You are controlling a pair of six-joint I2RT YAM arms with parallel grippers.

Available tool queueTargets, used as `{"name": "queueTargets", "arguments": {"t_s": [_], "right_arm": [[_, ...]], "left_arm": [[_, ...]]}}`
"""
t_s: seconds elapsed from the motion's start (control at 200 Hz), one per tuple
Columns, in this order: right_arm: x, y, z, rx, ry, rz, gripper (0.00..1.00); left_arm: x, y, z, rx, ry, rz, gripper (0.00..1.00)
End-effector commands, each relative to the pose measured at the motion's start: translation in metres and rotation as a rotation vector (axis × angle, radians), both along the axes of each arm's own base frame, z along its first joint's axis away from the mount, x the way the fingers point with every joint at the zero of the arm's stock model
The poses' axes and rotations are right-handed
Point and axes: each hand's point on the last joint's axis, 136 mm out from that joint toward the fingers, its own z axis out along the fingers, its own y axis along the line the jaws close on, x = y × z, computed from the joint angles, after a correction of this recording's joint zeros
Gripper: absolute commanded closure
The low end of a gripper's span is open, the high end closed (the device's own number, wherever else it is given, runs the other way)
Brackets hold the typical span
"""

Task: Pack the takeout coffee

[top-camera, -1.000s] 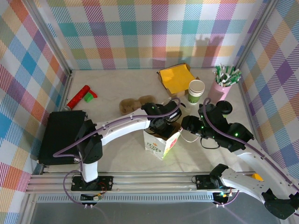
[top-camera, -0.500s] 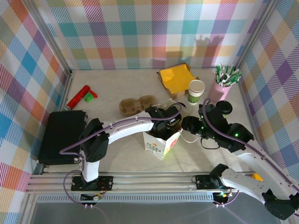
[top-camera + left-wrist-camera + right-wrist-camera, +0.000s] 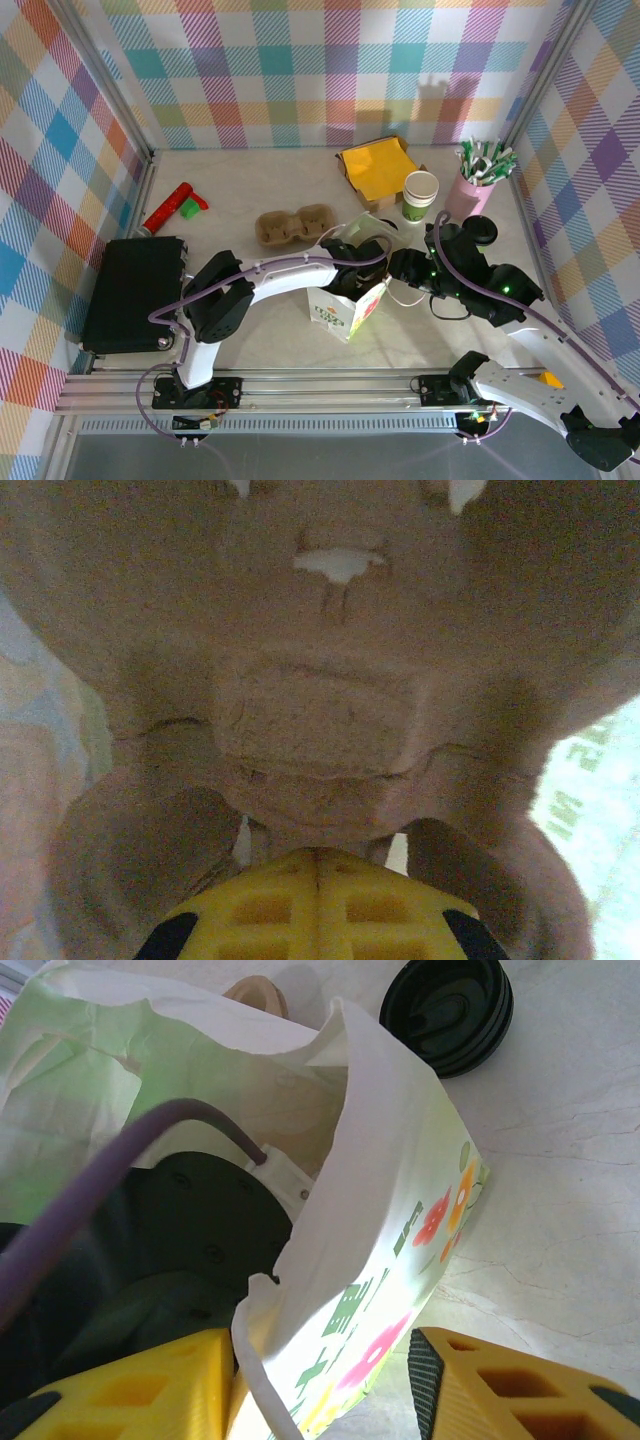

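Paper bag point(image 3: 345, 305): contents hidden overhead by left arm point(image 3: 280, 275). Brown pulp item point(image 3: 320, 720): blurred, cropped all round. Left gripper point(image 3: 318, 880), right gripper point(image 3: 320, 1390): fingers cropped below. Black lid point(image 3: 447, 1012): top edge cropped.

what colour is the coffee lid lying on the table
Black; the lid shows best in the right wrist view, beyond the bag.

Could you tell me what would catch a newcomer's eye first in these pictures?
Most striking is the flowered paper bag standing mid-table, with the left gripper down inside it and the right gripper straddling its rim. Behind it to the right stand the lidless coffee cup and a pink cup of green-white sticks, the black lid lying nearby.
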Motion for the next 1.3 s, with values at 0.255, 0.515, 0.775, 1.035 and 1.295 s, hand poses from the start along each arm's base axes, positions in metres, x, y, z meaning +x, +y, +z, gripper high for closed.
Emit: {"name": "queueTargets", "arguments": {"t_s": [0.255,0.515,0.775,1.035,1.295], "right_arm": [[-0.003,-0.001,-0.003,0.001,-0.003,0.013,0.49],[-0.003,-0.001,-0.004,0.002,-0.002,0.013,0.49],[-0.003,-0.001,-0.005,0.001,0.000,0.013,0.48],[-0.001,0.001,-0.004,0.007,0.001,0.017,0.46],[-0.001,-0.001,-0.006,-0.010,0.002,0.015,0.46]], "left_arm": [[-0.003,0.002,-0.031,0.023,0.050,0.024,1.00],[-0.008,0.005,-0.051,0.037,0.065,0.046,1.00],[-0.010,0.006,-0.055,0.035,0.071,0.059,1.00],[-0.007,-0.006,-0.007,-0.035,0.009,0.068,1.00],[0.005,-0.015,0.042,-0.130,-0.085,0.113,1.00]]}}
